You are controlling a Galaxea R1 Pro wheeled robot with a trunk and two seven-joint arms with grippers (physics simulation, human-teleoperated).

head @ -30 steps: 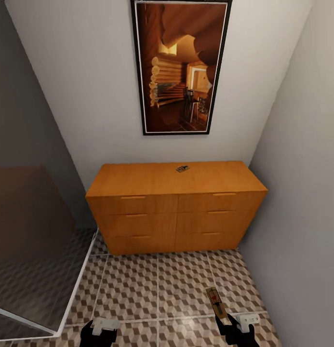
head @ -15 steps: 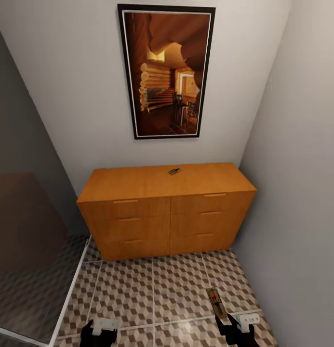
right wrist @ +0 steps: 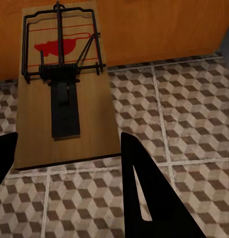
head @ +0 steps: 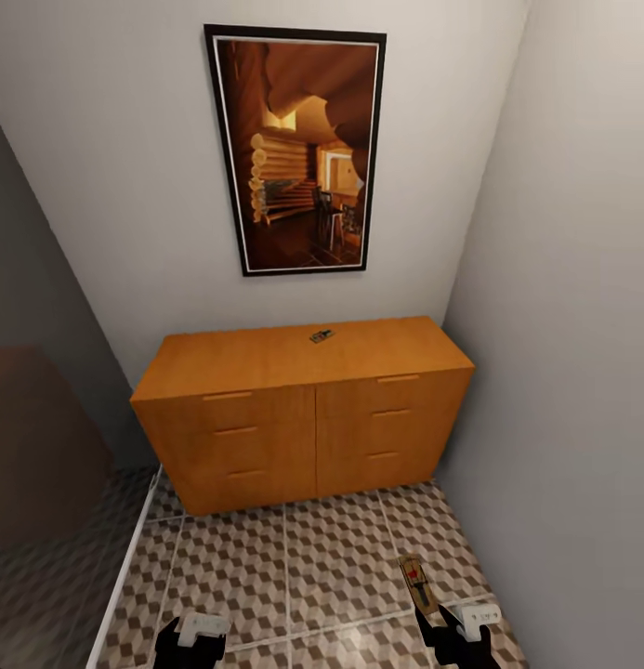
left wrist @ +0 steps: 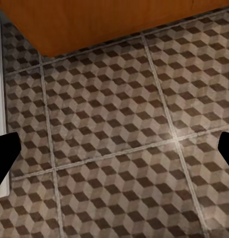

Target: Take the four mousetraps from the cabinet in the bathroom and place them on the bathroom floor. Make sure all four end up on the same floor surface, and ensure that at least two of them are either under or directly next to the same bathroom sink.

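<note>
Right hand (head: pixel 433 621) grips a mousetrap (right wrist: pixel 65 94); left hand (head: pixel 193 641), cut off by frame edge, is spread empty.

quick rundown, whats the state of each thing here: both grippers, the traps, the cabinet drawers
right gripper: shut on a mousetrap, held above the floor
held mousetrap: flat between the fingers, wire bar and red mark facing up
second mousetrap: lying on the cabinet top, untouched
cabinet: all drawers closed
left gripper: open, empty, over the bathroom floor
</note>
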